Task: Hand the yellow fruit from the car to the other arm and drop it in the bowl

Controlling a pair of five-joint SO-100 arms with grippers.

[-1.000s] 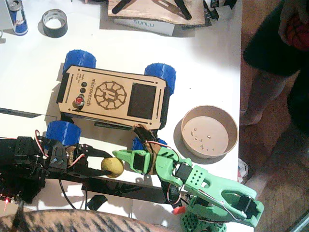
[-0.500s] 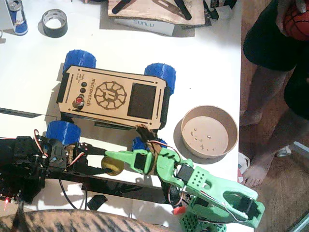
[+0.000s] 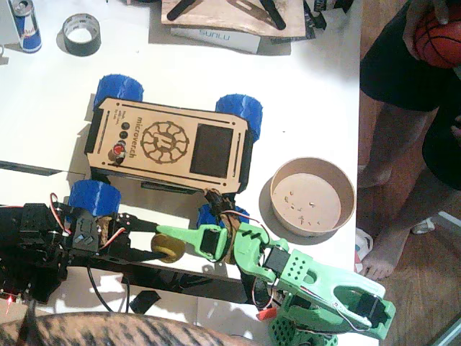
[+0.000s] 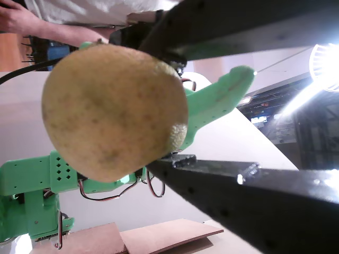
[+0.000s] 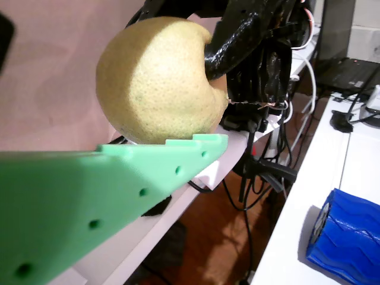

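Handover point, near edge of the tabletop: the yellow fruit sits between both grippers, in front of the car and left of its near-right blue wheel.

Left gripper (black arm): its fingers are clamped on the fruit; in a wrist view one dark finger runs above the fruit and one below, both pressed to its skin.

Right gripper (green arm): one green finger lies against the underside of the fruit in a wrist view, serrated edge touching it. The second finger is not visible there, and the fixed view is too coarse, so I cannot tell whether this gripper has closed on the fruit.

The bowl stands on the tabletop right of the car, well apart from the fruit, holding only small specks.

Other items: a black tape roll and a can at the far left corner; a person stands beside the table's right edge holding an orange-red ball.
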